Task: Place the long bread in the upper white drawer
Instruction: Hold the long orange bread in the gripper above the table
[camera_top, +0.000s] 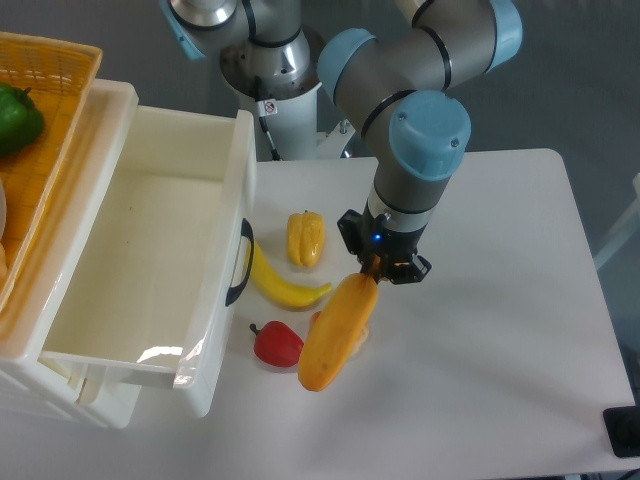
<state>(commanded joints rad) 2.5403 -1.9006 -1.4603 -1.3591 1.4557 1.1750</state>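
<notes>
The fingers (374, 272) pinched the bread (338, 332) at its upper end, its long axis trailing toward seven o'clock, with the open drawer (150, 260) at nine o'clock.

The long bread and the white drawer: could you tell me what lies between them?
In the camera view, a banana and a red pepper lie between the long bread and the upper white drawer.

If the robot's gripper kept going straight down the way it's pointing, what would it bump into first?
The gripper points down at the table and is shut on the top end of the long bread. Going straight on, the bread's low end would probably meet the white table first, close to the red pepper. Depth is hard to judge.
</notes>
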